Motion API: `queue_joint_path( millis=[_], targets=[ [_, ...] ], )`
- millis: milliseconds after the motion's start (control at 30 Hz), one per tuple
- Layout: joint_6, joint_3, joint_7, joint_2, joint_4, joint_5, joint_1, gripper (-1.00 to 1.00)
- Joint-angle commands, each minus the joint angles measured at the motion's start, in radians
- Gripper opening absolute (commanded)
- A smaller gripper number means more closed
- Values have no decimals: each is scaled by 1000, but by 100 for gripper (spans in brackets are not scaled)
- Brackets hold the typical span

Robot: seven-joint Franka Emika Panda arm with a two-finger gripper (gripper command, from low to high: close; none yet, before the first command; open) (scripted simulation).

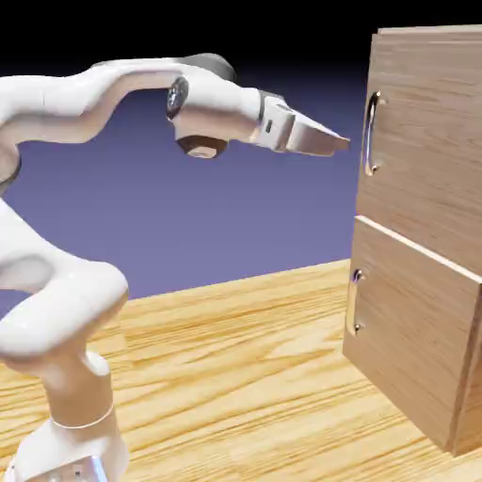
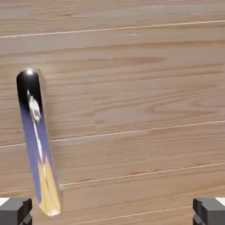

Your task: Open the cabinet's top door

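From my end, the exterior view has the white arm (image 1: 141, 89) reaching across from the exterior view's left, its claw (image 1: 341, 144) pointing at the cabinet (image 1: 414, 235) and tipped slightly downward. I have the claw spread wide: in the hand view the two grey fingertips (image 2: 16, 212) sit well apart at the bottom edge, with nothing pinched between them. The cabinet stands upright at the exterior view's right, pale brown wood grain all over, and I see two panels on it, one above the other. The top door (image 1: 428, 141) is closed, level with the claw, and carries a curved, shiny, upright handle (image 1: 370, 134) near its left edge. The claw is near that handle, and I read a gap between them. The lower door (image 1: 409, 320) is closed too, with a shorter metal handle (image 1: 354, 301) of its own. Through the hand view I get wood grain filling the frame, and the upper handle running down the left side, leaning a little, its lower end just above and beside the left-hand fingertip. Light wooden planking makes up the surface (image 1: 226, 377) below the arm.
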State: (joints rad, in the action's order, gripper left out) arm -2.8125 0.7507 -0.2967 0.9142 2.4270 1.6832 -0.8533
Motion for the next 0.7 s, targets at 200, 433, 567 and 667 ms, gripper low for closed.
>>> queue_joint_path(
  millis=[200,433,567,667],
  targets=[
    [41,136,-188,62,-69,305,-157,0],
    [81,272,-375,125,-139,609,-313,0],
    [100,334,-462,153,-170,749,-385,0],
    [102,378,-460,140,-232,764,-457,0]
  ],
)
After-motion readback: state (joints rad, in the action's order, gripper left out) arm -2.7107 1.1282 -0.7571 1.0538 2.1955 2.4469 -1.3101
